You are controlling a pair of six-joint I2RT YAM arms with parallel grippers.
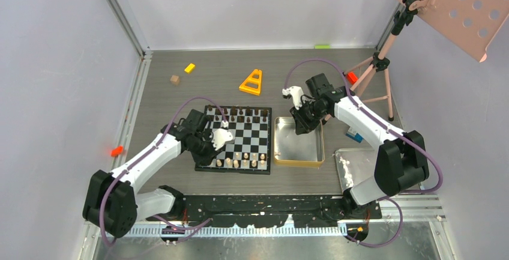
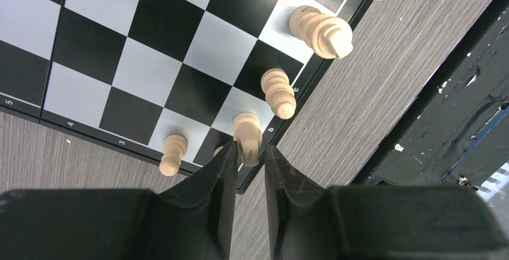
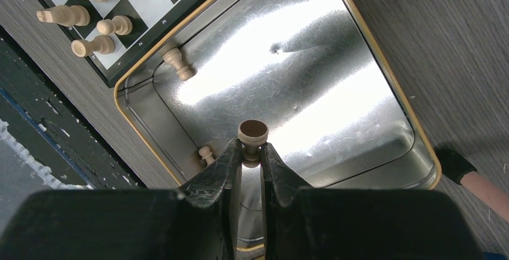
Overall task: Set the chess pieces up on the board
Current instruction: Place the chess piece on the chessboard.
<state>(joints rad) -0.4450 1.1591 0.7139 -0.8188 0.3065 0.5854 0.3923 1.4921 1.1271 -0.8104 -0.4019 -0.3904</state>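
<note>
Right gripper pinches a pale piece above the gold tin holding two others.

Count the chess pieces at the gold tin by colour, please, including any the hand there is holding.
Pale pieces lying in the gold tin: 2
Pale piece pinched in the right hand: 1
Dark: 0
Total: 3, though the hand hides the tin's near end.
</note>
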